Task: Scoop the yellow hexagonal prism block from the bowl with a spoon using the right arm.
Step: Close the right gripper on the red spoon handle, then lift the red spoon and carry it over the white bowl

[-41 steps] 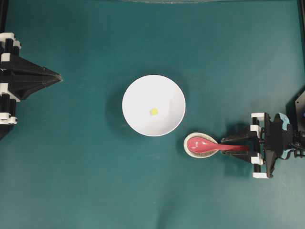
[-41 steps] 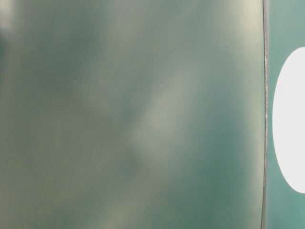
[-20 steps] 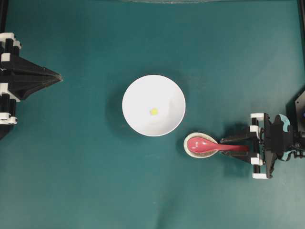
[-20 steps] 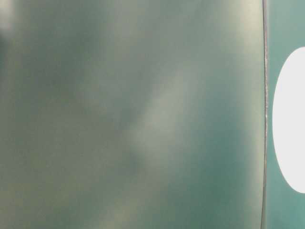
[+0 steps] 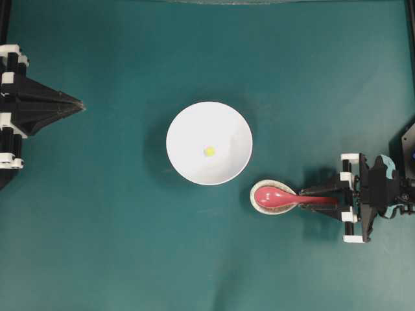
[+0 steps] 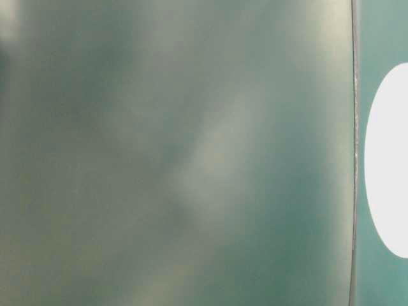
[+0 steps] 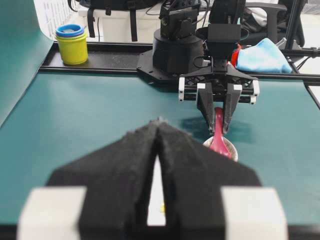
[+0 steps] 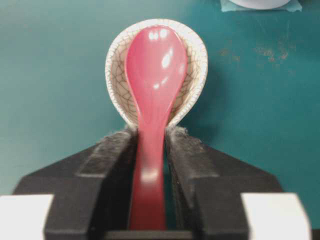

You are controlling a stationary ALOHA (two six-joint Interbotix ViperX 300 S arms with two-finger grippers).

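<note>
Currently the white bowl [image 5: 209,143] sits at the centre of the green counter [image 5: 130,246], with the small yellow block [image 5: 209,151] lying inside it, near its middle. At about 4 o'clock from the bowl, just beside its rim, the speckled spoon rest [image 5: 271,198] carries the red spoon [image 5: 285,197]: scoop in the rest, handle pointing toward 3 o'clock.

Right arm's fingers [image 8: 150,142] flank the spoon handle, one on each side. In the right wrist view the left pad presses against the handle; a thin gap shows along the right pad, so a complete grasp cannot be confirmed. Spoon lies in the rest, not lifted.

Left arm's fingers [image 5: 79,103] hover at 9 o'clock above the counter, well apart from the bowl, clenched to a point and holding nothing.

The table-level view is blurred; only a white oval [image 6: 389,159] is legible at its right edge.
</note>
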